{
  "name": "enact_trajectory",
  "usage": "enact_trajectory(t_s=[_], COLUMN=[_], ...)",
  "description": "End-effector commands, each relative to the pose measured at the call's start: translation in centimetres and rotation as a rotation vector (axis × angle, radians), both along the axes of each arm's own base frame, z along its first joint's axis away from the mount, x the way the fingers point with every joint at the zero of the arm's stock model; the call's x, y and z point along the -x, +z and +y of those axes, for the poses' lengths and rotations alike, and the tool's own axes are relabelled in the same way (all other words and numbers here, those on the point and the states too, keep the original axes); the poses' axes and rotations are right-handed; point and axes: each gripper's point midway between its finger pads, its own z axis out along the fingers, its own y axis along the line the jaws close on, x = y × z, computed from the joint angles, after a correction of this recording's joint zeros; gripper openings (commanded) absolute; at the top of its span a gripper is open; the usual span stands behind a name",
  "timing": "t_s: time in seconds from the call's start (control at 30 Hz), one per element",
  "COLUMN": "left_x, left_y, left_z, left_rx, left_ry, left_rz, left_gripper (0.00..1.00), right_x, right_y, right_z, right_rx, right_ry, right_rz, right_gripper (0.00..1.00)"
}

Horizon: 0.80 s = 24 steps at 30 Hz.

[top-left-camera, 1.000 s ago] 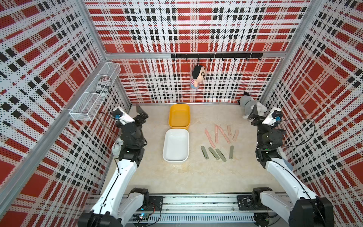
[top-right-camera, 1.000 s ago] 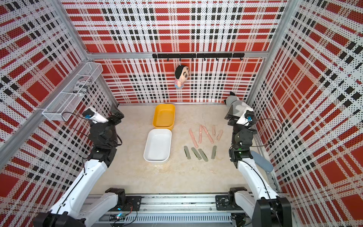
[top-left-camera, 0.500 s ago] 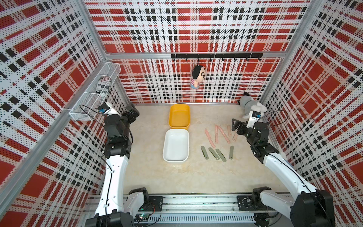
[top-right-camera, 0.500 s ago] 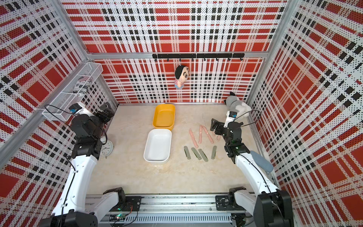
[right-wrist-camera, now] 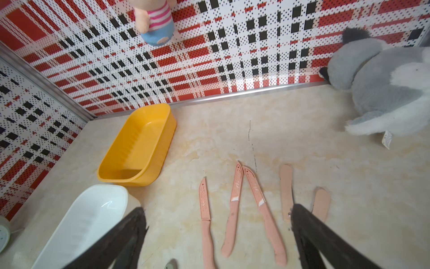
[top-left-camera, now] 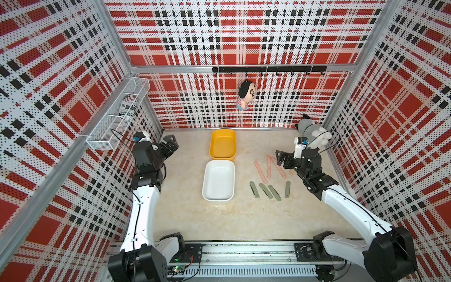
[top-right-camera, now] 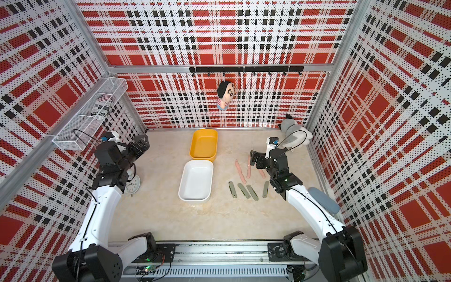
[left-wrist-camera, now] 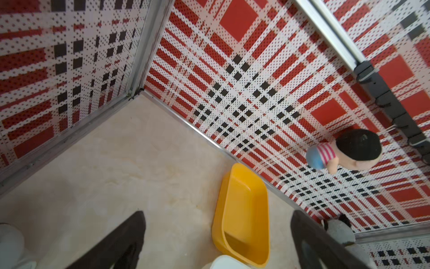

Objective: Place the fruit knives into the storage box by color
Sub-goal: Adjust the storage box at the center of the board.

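Three pink fruit knives [right-wrist-camera: 233,209] lie side by side on the tabletop, with two shorter flat pink pieces [right-wrist-camera: 286,191] beside them. My right gripper [right-wrist-camera: 216,209] hovers open over the pink knives [top-left-camera: 269,167], holding nothing. In both top views, several olive-green fruit knives [top-left-camera: 266,190] [top-right-camera: 244,190] form a row nearer the front. The storage boxes are a yellow one [top-left-camera: 222,146] and a white one [top-left-camera: 218,179], both without contents, left of the knives. My left gripper [top-left-camera: 170,144] is open by the left wall, its black fingers [left-wrist-camera: 130,233] wide apart over bare table.
A grey plush toy [top-left-camera: 313,128] lies in the back right corner. A doll [top-left-camera: 245,95] hangs from the hook rail. A small clock [top-right-camera: 133,184] stands under my left arm. A wire basket [top-left-camera: 117,119] is on the left wall. A blue-grey pad [top-right-camera: 323,200] lies by the right wall.
My right arm has swung in from the right wall and come down over the pink knives. My left arm has shifted a little by the left wall. Both grippers stay open.
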Motion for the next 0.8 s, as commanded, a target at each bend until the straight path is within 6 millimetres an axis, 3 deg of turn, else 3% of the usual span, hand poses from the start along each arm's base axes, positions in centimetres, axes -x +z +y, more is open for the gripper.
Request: enact_trajectory(t_s=[0.0,0.17,0.27,0.37,0.57,0.7,0.77], left_x=[-0.2,-0.1,0.0,-0.2,-0.3,-0.3,0.2], left_y=[-1.5,-6.8,-10.3,-12.5,-15.3,-17.9,-19.8], left_z=[-4.4,-11.7,-13.7,-13.2,-10.2,-10.5,-10.8], left_rx=[-0.138,-0.218,-0.221,-0.230,-0.215,-0.198,-0.184], left_ry=[-0.057,-0.169,-0.203,-0.168,-0.094,-0.108,-0.119], left_rz=[0.111,0.249,0.314,0.357,0.406,0.457,0.497], left_gripper=[0.97,0.94,0.95,0.98,0.98,0.99,0.95], right_x=[0.4,1.2,2.1,2.9,4.6,5.2,5.4], right_y=[-0.9,-1.3,-1.4,-1.6,-2.3,-3.7,-4.6], right_z=[0.9,3.2,5.4,7.8,13.6,17.6,19.3], right_rx=[0.029,0.059,0.064,0.061,0.058,0.083,0.072], right_ry=[0.041,0.099,0.150,0.200,0.312,0.386,0.417], right_rz=[0.080,0.150,0.188,0.224,0.266,0.295,0.318], right_gripper=[1.00,1.00,0.98,0.98,0.96,0.95,0.94])
